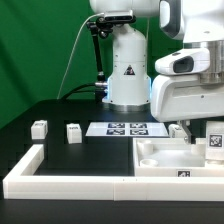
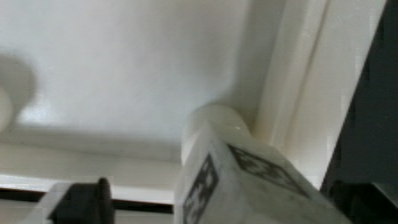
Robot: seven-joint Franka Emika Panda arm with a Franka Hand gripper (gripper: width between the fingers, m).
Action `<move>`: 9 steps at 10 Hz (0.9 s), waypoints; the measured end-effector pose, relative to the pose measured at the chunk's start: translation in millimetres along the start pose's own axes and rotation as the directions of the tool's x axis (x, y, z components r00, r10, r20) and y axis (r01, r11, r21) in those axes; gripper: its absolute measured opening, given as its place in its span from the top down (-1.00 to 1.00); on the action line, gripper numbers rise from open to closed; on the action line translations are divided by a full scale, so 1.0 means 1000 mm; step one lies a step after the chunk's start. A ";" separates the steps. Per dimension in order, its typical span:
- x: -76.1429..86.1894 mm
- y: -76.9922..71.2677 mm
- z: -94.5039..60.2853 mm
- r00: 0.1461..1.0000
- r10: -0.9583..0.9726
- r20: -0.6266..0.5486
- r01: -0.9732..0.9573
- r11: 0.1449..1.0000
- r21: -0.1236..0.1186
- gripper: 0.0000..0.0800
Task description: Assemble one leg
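Shows the gripper [image 1: 183, 131] spread over the tray-like part [image 1: 158, 168], with the one visible finger [image 2: 80, 200] standing apart from the leg [image 2: 240, 172]. Places the leg just beneath the gripper, beside that finger, upright, tag toward the wrist, tip near that part's raised rim. Judged light, stiff, smooth, probably slippery; best pinched squarely across opposite flat sides, mid-length.
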State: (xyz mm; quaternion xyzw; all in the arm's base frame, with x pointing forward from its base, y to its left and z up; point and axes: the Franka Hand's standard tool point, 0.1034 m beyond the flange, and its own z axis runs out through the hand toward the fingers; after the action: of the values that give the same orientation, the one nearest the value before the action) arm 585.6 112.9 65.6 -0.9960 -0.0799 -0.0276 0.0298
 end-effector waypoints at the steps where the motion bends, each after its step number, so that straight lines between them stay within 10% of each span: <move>1: 0.000 0.000 0.000 1.000 0.000 0.000 0.000 1.000 0.000 -0.17; 2: 0.000 0.000 0.000 1.000 0.000 0.000 0.000 1.000 0.000 0.29; 9: 0.000 -0.003 0.001 0.969 0.247 -0.005 -0.247 0.969 0.019 0.28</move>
State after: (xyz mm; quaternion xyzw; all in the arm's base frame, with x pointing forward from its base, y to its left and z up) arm 585.6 116.2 64.9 -0.9977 0.0447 -0.0266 0.0426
